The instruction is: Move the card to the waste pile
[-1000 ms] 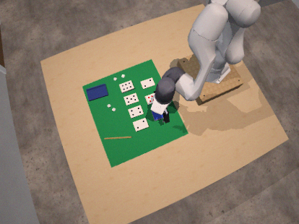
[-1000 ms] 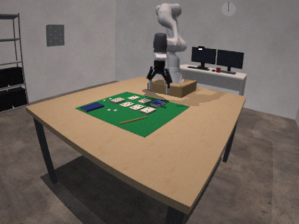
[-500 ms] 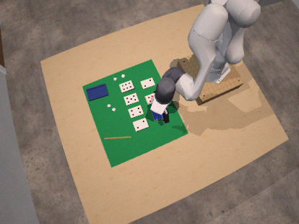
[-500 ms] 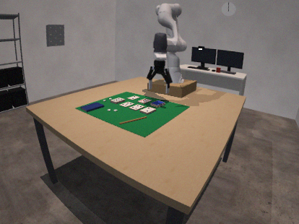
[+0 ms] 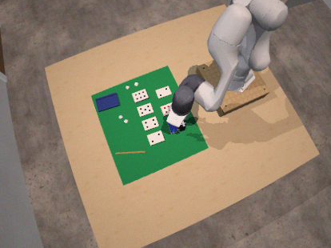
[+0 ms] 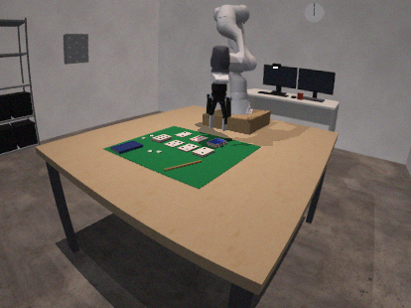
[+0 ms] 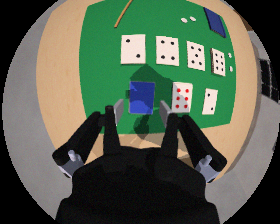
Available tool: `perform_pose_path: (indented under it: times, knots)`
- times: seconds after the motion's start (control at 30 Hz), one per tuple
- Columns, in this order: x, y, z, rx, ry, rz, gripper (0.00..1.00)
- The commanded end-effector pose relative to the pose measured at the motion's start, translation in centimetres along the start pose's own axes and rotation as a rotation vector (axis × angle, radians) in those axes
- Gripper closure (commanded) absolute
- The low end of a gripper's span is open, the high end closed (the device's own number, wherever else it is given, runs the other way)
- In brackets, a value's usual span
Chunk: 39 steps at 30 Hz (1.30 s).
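1. Blue-backed, the stock [image 7: 141, 96] lies face down on the green mat [image 5: 188, 142], in the row nearest the arm's base. The waste [image 7: 183, 97], a face-up card with red pips, lies just beside it in the same row, with a gap between them.

2. The gripper [image 7: 139, 115] hangs well above the stock, pointing straight down, as the exterior view shows. Its fingers stand about half open and hold nothing. I judge this a pre-shaping of the span to the card before coming down.

3. In the wrist view the fingers flank the stock's two long edges. That suits a rigid tile: pinching across the short width needs the smaller opening.

4. The stock's long axis runs away from the base toward the far row of four black-pip cards [image 7: 165, 50], parallel to the waste's long axis. Laying the card down should therefore need only a sideways shift, no turn.

5. A second blue block [image 5: 107, 102], some small white cubes [image 5: 123, 119] and a wooden stick [image 5: 130, 152] lie well apart and are to be left alone.
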<state>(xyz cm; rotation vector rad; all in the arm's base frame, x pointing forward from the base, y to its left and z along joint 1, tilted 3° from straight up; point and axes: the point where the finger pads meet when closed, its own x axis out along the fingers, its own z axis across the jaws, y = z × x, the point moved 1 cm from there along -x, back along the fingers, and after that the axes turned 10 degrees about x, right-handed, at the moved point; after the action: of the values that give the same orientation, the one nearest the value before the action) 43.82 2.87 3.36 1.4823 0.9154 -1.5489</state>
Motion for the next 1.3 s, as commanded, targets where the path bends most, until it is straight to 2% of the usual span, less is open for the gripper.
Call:
perform_pose_path:
  times: [0.0,0.13,0.6,0.97,1.27]
  knots:
    - [0.5,0.0,0.0,0.007,0.000,0.002,0.50]
    - [0.9,0.0,0.0,0.007,0.000,0.002,0.50]
    - [3.9,0.1,0.0,0.007,0.000,0.002,0.50]
    - [5.0,0.1,0.0,0.007,0.000,0.002,0.50]
    - [5.2,0.1,0.0,0.007,0.000,0.002,0.50]
